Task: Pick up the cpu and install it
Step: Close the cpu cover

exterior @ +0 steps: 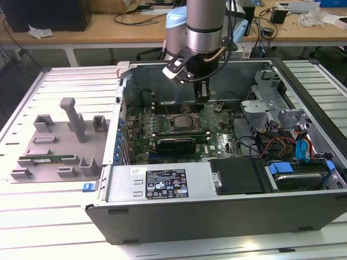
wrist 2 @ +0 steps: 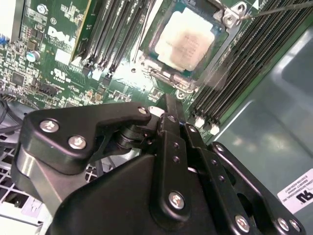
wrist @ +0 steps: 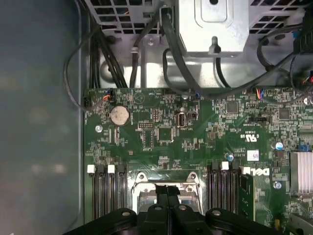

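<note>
My gripper (exterior: pixel 203 93) hangs inside the open computer case (exterior: pixel 162 214), just over the green board (wrist: pixel 195 132). My two fingers (wrist: pixel 162 197) are pressed tight together with nothing between them, so I am holding nothing.

The cpu (wrist 2: pixel 186 43) is right below my gripper tips and a little ahead of them. I am not touching it. It lies flat with its shiny grey top up, inside the square socket frame (wrist 2: pixel 164 73) on the board. The top has a pale smudge on it.

Long black slots (wrist 2: pixel 107 34) run along both sides of the socket, close under my gripper. Farther out past my tips, a round silver battery (wrist: pixel 118 115) sits on the board. Beyond that, black cables (wrist: pixel 171 58) loop by the metal wall.

Well away from my gripper, outside the case, a grey tray (exterior: pixel 59 146) lies on the table (exterior: pixel 43 216). A long green memory stick (exterior: pixel 46 160) rests in that tray.
</note>
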You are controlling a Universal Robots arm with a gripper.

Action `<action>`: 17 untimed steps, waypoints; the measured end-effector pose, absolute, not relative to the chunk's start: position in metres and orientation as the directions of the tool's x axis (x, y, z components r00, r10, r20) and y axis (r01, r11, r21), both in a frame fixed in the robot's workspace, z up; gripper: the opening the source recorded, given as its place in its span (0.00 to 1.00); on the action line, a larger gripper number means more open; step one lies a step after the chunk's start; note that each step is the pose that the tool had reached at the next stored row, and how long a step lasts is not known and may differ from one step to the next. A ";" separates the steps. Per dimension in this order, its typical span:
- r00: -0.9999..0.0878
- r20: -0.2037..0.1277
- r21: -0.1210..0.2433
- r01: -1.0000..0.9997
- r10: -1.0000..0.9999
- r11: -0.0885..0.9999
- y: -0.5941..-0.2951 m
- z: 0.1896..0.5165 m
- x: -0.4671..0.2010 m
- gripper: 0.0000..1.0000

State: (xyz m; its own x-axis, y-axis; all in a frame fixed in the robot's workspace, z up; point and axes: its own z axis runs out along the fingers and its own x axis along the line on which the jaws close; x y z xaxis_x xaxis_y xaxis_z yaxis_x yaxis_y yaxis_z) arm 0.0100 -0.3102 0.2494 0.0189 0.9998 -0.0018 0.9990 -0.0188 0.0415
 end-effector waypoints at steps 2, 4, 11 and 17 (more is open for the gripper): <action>0.019 -0.002 0.041 0.999 1.000 -0.019 -0.310 0.249 0.010 0.11; 0.019 -0.002 0.041 0.999 1.000 -0.019 -0.310 0.249 0.010 0.11; 0.019 -0.002 0.041 0.999 1.000 -0.019 -0.313 0.245 0.002 0.11; 0.019 -0.002 0.041 0.999 1.000 -0.019 -0.314 0.241 -0.004 0.11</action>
